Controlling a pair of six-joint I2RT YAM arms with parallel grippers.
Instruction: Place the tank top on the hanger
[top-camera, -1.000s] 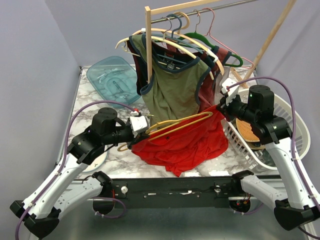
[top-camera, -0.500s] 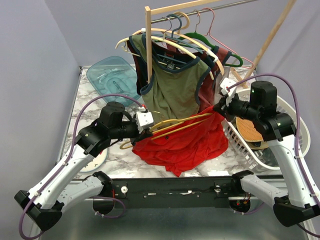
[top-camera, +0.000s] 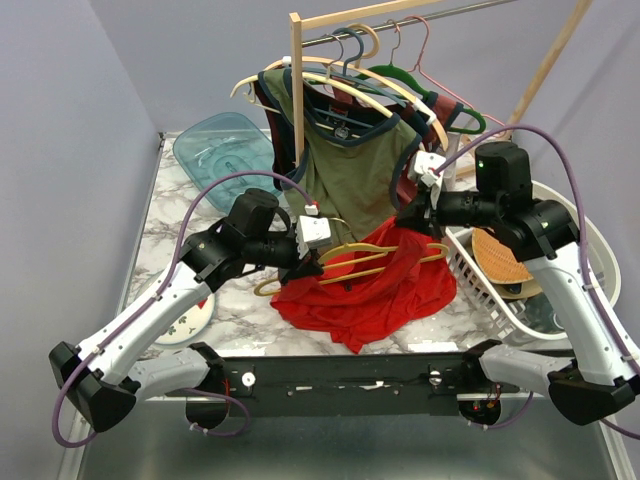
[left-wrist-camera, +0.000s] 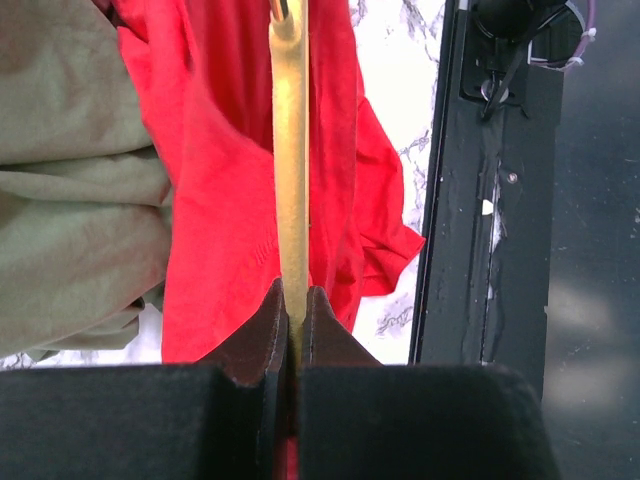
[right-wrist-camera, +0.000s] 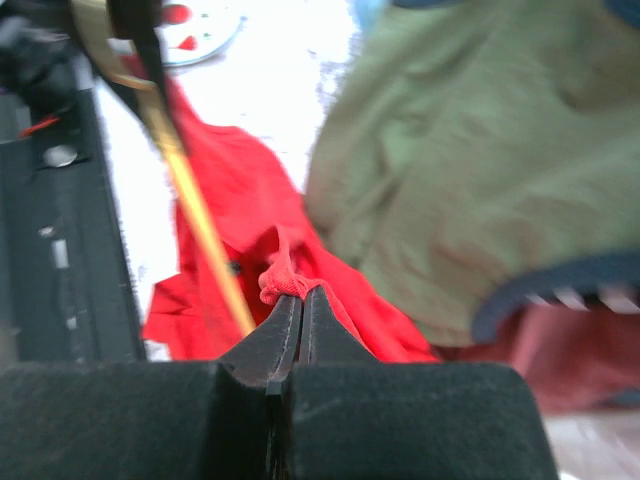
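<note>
Top external: tank top (top-camera: 372, 292) part-lifted, partly on hanger (top-camera: 368, 256)

Red cloth droops from R gripper (top-camera: 407, 222), clenched on a bunched edge, down to tabletop (top-camera: 247, 312). L gripper (top-camera: 303, 266) clamps hanger shaft over it. Risk: thin cloth slips pinch; hanger tip snags olive top (top-camera: 350, 185).

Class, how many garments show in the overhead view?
3: red tank top in front, partly on the table; olive-green top hanging on the rack; maroon garment behind it. More may be hidden.
</note>
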